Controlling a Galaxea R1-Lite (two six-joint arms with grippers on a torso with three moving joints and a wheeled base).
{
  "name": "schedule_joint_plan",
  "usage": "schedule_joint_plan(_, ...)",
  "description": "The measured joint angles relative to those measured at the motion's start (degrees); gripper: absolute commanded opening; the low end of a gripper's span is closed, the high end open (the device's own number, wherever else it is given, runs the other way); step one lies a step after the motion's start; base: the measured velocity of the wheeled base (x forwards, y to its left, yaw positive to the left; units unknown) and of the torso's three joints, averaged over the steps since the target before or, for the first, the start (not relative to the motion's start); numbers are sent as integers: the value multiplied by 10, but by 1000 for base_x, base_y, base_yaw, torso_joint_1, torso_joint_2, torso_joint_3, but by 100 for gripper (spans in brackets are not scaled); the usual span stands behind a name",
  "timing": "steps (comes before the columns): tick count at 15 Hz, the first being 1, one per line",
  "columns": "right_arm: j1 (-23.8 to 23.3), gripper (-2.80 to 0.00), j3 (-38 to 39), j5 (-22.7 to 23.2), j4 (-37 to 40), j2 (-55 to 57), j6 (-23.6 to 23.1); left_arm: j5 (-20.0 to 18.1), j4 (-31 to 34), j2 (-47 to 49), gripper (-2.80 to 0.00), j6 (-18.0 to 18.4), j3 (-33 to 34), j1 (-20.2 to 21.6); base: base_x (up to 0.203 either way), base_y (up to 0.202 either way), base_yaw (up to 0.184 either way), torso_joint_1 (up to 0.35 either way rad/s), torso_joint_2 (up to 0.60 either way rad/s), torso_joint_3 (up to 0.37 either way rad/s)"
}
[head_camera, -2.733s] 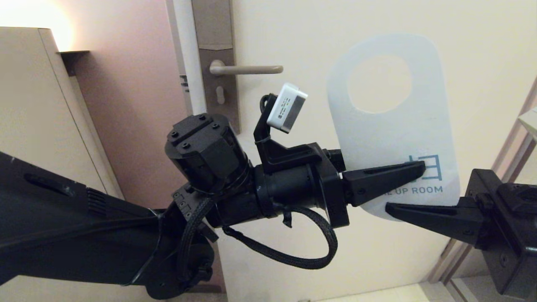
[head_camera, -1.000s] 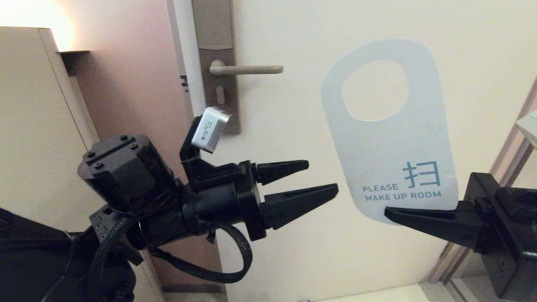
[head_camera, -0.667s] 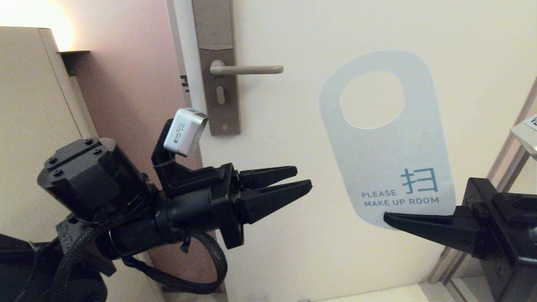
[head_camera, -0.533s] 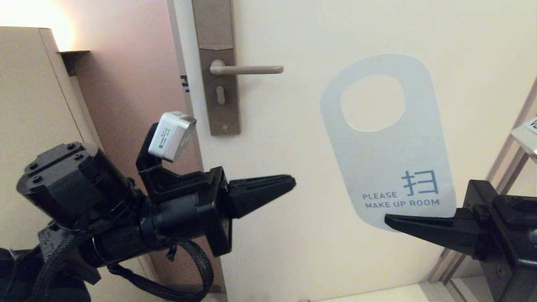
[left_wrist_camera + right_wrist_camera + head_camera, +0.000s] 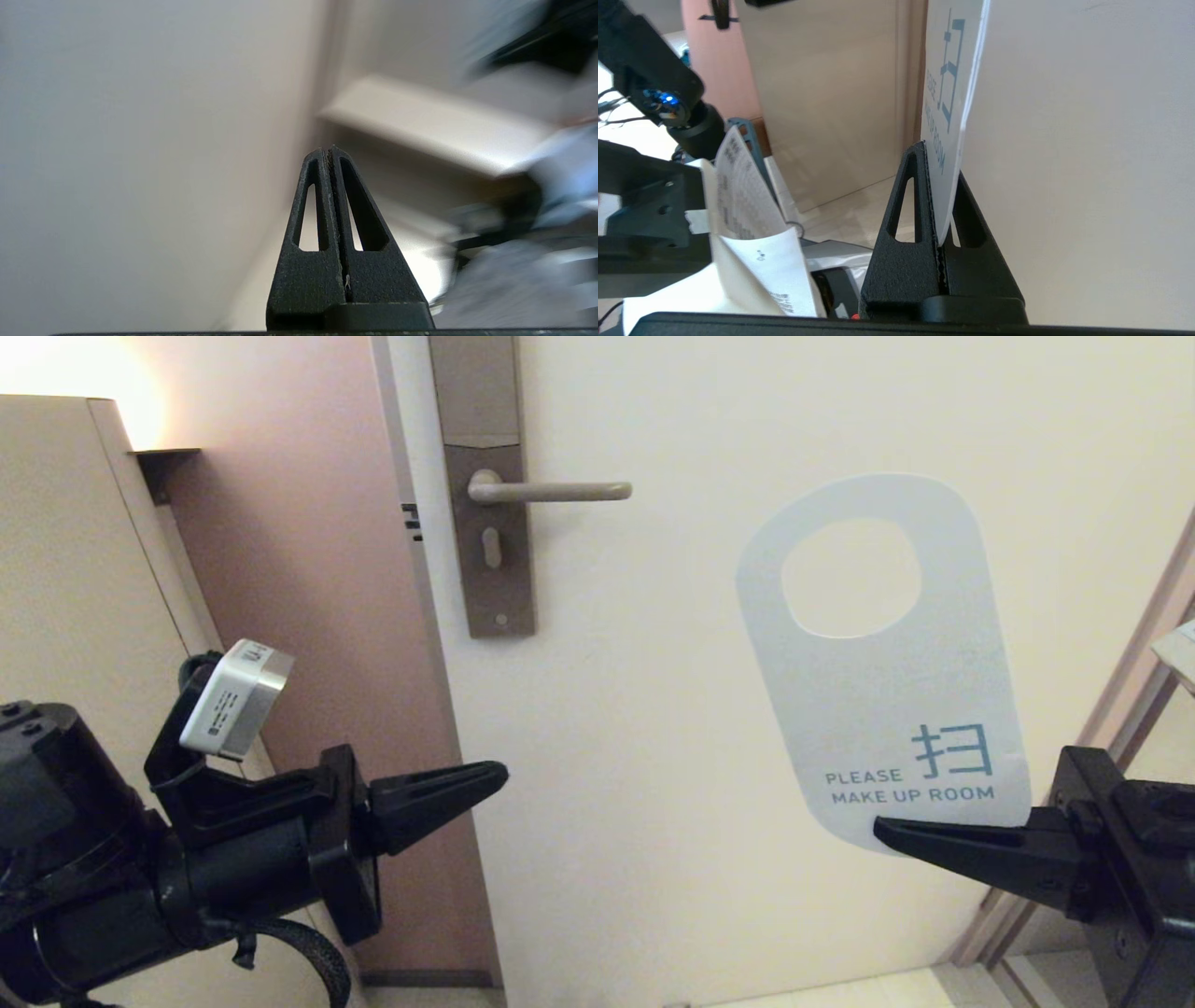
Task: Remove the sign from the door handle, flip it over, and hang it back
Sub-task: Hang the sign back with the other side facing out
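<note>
1. Black and drawn back, the left gripper (image 5: 499,773) now sits low at the left in front of the pink wall (image 5: 308,579), farther from the sign than half a second ago, when its tip reached past the door edge; its fingers are pressed together with nothing between them, as the left wrist view (image 5: 329,151) confirms.
2. Bare, the door handle (image 5: 551,491) juts from its brown backplate (image 5: 490,523) on the cream door (image 5: 653,709), unchanged.
3. Well to the right of the handle and lower, the sign (image 5: 882,681) stands upright in front of the door, white side out, reading "PLEASE MAKE UP ROOM"; it has drifted slightly right and down since the previous frame.
4. Pinching its bottom edge, the right gripper (image 5: 882,826) is clamped on the card, seen edge-on between the fingers in the right wrist view (image 5: 941,233).
5. Both arms run off the frame edges, and the left wrist background is smeared and unreadable.
</note>
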Motion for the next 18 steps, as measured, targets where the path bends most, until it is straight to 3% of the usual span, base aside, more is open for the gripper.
schedule_joint_plan(2, -8, -280, 0, 0, 0, -2, 0, 49, 45, -28, -280, 58, 17, 39, 0, 0, 0, 0, 0, 0)
schedule_joint_plan(6, -14, -280, 2, -1, 0, -6, -1, 125, 102, -98, -280, 128, 80, 127, 0, 0, 0, 0, 0, 0)
schedule_joint_plan(9, -16, -280, 14, -1, 0, -13, -1, 194, 130, -159, -280, 139, 148, 184, 0, 0, 0, 0, 0, 0)
schedule_joint_plan(13, -22, -280, 23, -2, 0, -23, -1, 231, 157, -236, -280, 140, 197, 265, 0, 0, 0, 0, 0, 0)
schedule_joint_plan(18, -30, -280, 21, -4, 0, -25, 0, 263, 303, -374, -280, 138, 203, 284, 0, 0, 0, 0, 0, 0)
